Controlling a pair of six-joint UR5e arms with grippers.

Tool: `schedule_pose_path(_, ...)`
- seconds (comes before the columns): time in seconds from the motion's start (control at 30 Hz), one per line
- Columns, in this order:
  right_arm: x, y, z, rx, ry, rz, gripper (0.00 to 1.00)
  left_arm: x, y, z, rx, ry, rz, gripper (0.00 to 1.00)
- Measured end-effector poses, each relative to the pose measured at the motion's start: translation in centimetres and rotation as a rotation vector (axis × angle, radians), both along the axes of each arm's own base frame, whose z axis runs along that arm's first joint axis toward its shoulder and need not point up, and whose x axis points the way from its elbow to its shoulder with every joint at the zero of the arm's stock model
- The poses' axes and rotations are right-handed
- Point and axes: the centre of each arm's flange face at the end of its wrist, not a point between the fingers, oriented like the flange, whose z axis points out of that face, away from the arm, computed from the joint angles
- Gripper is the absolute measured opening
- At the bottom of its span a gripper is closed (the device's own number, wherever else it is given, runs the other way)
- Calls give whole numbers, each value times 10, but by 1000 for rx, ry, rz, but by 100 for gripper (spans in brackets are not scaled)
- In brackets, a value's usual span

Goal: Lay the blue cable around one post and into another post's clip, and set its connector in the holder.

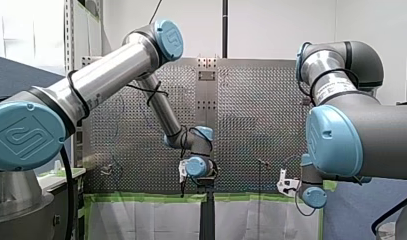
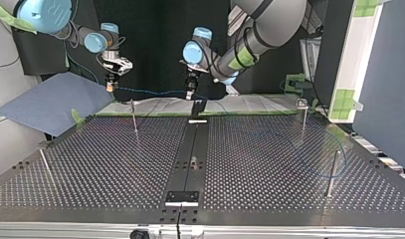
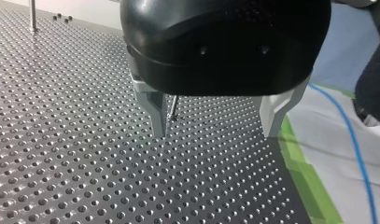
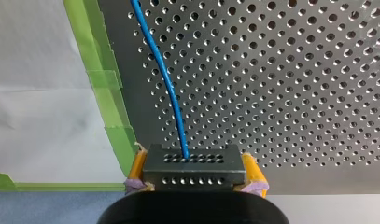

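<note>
Right wrist view: my right tool (image 4: 193, 161) has its yellow-padded fingers (image 4: 137, 169) clamped on either side of a dark connector (image 4: 193, 171). The blue cable (image 4: 166, 79) leaves the connector's face and runs ahead of the tool over the perforated worktop (image 4: 295, 70), close to the green tape (image 4: 96, 79) along the worktop's edge.

Left wrist view: my left tool (image 3: 213, 123) hangs above the worktop. Its metal fingers (image 3: 152, 109) are spread wide with nothing between them. A thin post (image 3: 172, 109) stands just behind one finger.

Top view: my right tool is in the upper left of the frame and my left tool is at upper centre. The cable stretches level from one toward the other, above the worktop's far edge. At the lower right a faint blue loop shows beside a tall post (image 2: 333, 172). I cannot tell whether it touches the post.
</note>
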Motion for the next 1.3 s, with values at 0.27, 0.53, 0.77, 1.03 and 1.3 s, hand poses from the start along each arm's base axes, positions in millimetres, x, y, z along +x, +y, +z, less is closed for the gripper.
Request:
schedule_pose_path(0.27,0,0,0,0,0,-1,17,9,-1,-33,13,-35,20,100)
schedule_pose_path(0.53,0,0,0,-2,0,-1,17,0,12,-82,94,-29,50,100)
schedule_pose_path(0.77,0,-2,1,-3,0,0,17,-12,23,-118,134,15,52,100)
schedule_pose_path(1.03,1,-4,2,-4,0,1,17,-41,36,-151,161,79,16,100)
schedule_pose_path(1.3,3,-4,2,-4,0,4,17,-58,39,-135,136,97,-6,100)
